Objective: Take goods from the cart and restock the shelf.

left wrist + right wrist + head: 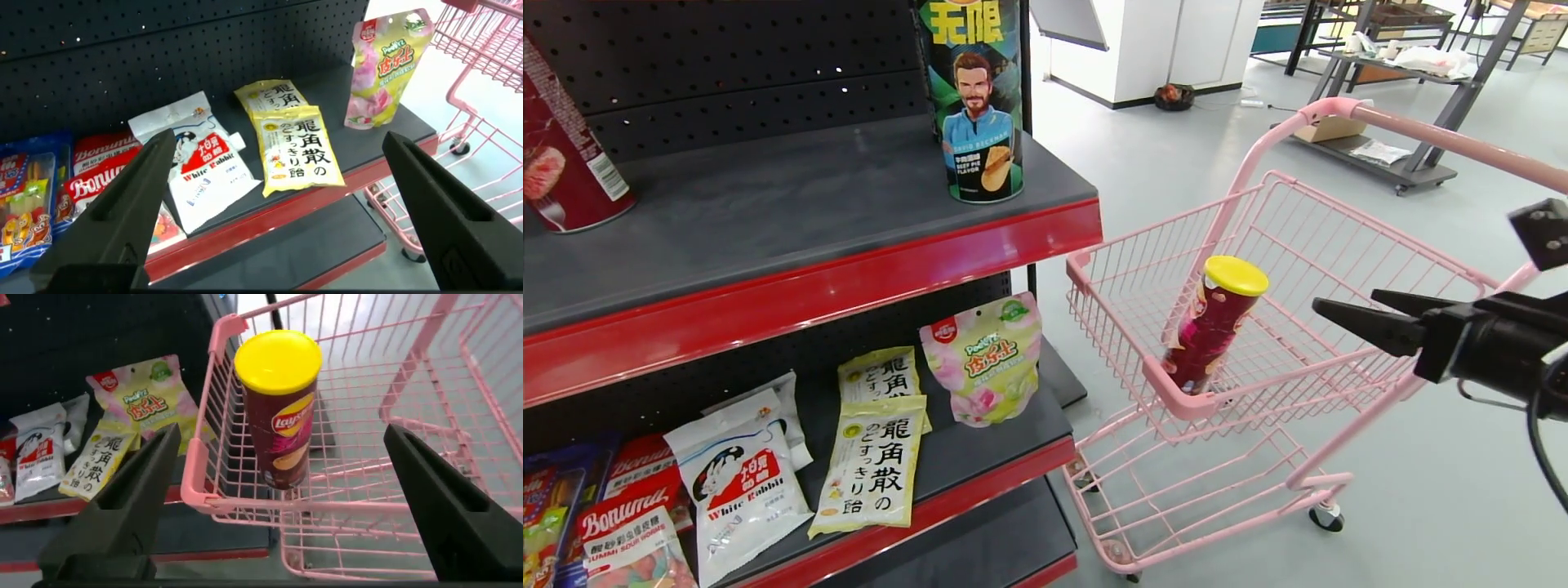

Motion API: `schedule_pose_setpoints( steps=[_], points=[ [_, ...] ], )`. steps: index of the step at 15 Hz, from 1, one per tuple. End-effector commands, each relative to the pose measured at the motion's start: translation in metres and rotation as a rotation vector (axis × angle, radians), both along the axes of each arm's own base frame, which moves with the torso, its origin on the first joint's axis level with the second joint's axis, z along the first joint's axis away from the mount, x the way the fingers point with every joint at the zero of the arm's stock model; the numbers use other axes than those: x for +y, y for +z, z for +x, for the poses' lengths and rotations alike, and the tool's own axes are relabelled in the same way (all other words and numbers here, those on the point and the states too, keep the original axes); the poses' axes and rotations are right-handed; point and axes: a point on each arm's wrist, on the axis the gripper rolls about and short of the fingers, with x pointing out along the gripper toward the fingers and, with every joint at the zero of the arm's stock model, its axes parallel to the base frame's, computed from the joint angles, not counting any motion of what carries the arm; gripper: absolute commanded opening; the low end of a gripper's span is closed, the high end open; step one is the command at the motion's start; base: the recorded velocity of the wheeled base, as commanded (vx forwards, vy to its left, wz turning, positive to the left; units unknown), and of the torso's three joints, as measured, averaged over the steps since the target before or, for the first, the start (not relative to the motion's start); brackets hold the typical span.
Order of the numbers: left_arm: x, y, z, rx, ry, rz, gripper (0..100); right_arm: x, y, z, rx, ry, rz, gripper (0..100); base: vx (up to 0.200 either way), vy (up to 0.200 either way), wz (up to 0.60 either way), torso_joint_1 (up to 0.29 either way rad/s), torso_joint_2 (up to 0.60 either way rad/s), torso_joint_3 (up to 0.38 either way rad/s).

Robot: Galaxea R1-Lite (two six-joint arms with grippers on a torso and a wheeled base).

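Note:
A purple chip can point(1213, 327) with a yellow lid leans in the front corner of the pink cart's basket point(1176, 396). My right gripper point(1343, 300) hangs open to the right of the can, over the basket, a short way off it. In the right wrist view the can point(278, 416) stands between the open fingers point(122, 506) but farther off, nothing held. My left gripper point(278, 139) is open and faces the lower shelf point(327, 192) with its candy bags. The upper shelf point(809, 212) carries a green-black chip can point(980, 106) and a red can point(564, 163).
Yellow packets point(874, 457), a white bag point(739, 482) and a pink-green pouch point(988, 359) lie on the lower shelf. The cart's handle point(1421, 135) runs above my right arm. Grey floor is open behind the cart; black racks point(1388, 155) stand far back.

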Motion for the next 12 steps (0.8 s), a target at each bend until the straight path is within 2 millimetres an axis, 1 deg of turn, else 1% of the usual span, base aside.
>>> schedule_pose_setpoints(
  steps=[1,2,3,4,5,6,8,9,10,12],
  points=[
    [0.0,0.0,0.0,0.0,0.0,0.0,100,0.005,-0.037,0.038,0.105,0.056,0.0,100,0.0,0.0,0.0,0.0,0.0,0.0],
    [0.0,0.0,0.0,0.0,0.0,0.0,100,0.006,-0.044,0.045,0.119,0.088,0.0,100,0.0,0.0,0.0,0.0,0.0,0.0],
    [0.0,0.0,0.0,0.0,0.0,0.0,100,0.006,-0.047,0.048,0.122,0.101,-0.004,100,0.0,0.0,0.0,0.0,0.0,0.0],
    [0.0,0.0,0.0,0.0,0.0,0.0,100,0.006,-0.056,0.058,0.119,0.126,-0.014,100,0.0,0.0,0.0,0.0,0.0,0.0],
    [0.0,0.0,0.0,0.0,-0.001,0.0,100,0.006,-0.057,0.06,0.116,0.129,-0.014,100,0.0,0.0,0.0,0.0,0.0,0.0],
    [0.0,0.0,0.0,0.0,0.0,0.0,100,0.007,-0.064,0.069,0.101,0.169,-0.002,100,0.0,0.0,0.0,0.0,0.0,0.0],
    [0.0,0.0,0.0,0.0,0.0,0.0,100,0.009,-0.071,0.077,0.106,0.211,0.006,100,0.0,0.0,0.0,0.0,0.0,0.0],
    [0.0,0.0,0.0,0.0,0.0,0.0,100,0.01,-0.075,0.084,0.112,0.216,0.004,100,0.0,0.0,0.0,0.0,0.0,0.0],
    [0.0,0.0,0.0,0.0,0.0,-0.001,100,0.01,-0.076,0.087,0.114,0.218,0.004,100,0.0,0.0,0.0,0.0,0.0,0.0],
    [0.0,0.0,0.0,0.0,0.0,0.0,100,0.011,-0.077,0.102,0.102,0.241,0.012,100,0.0,0.0,0.0,0.0,0.0,0.0]
  ],
)
